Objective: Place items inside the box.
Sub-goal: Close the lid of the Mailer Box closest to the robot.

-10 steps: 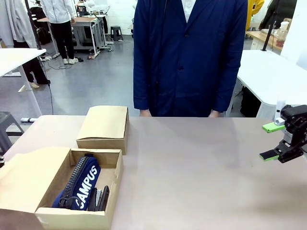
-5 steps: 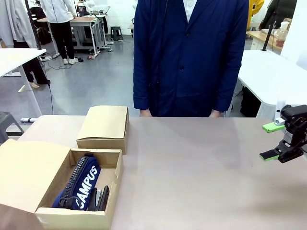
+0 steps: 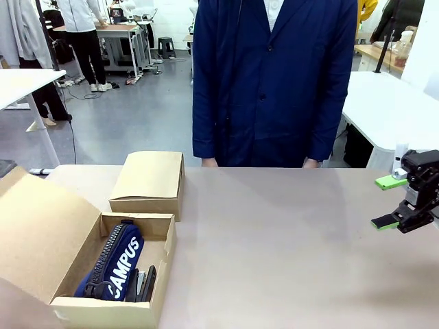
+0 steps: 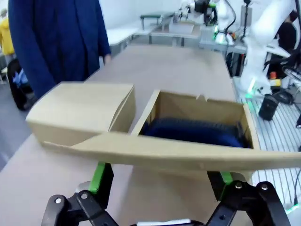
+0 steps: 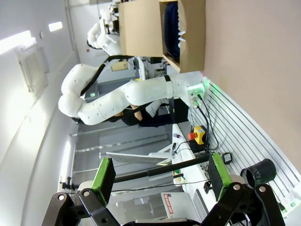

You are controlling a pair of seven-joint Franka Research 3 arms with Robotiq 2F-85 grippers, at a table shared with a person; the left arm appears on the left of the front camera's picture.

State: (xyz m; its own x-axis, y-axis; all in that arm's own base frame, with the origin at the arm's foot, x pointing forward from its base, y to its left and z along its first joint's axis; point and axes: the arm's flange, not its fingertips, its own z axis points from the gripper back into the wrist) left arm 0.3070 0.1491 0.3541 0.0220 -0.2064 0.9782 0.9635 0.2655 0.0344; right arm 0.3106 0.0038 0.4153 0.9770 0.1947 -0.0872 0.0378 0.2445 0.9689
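Front view: CAMPUS pouch (image 3: pixel 115 264), stapler (image 3: pixel 145 284) boxed

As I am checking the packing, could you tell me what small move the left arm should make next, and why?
Probably tip the flap over the box to shut it. The flap stands raised, its edge lying across the open left gripper, and the pouch and a stapler are already inside. The right gripper hangs open, far off.

Tan cardboard box (image 3: pixel 154 264); navy pouch (image 3: pixel 113 262) lettered "CAMPUS" in white; black stapler (image 3: pixel 146 284); beige worktop (image 3: pixel 288 240); navy coat (image 3: pixel 271 82); black right tool (image 3: pixel 392 203), green pads.
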